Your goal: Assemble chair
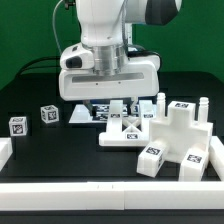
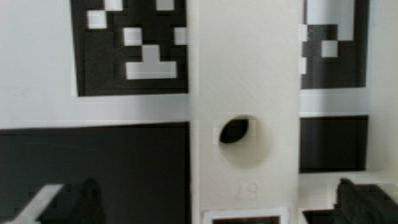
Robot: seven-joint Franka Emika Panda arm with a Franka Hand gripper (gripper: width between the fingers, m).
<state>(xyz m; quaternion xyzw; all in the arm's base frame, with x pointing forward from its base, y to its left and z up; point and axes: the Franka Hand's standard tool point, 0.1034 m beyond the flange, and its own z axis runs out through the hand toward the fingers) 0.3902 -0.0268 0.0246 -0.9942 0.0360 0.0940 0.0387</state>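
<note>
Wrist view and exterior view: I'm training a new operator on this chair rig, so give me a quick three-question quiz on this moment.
1. True or false: the gripper is shut on the white strip.
2. The big pegged piece stands at the exterior view's: A left; B right; C middle.
3. In the wrist view, what marks the strip between the fingers?
Key: 1 false, the fingers stand clear of the strip on both sides. 2 B. 3 a dark hole.
</note>
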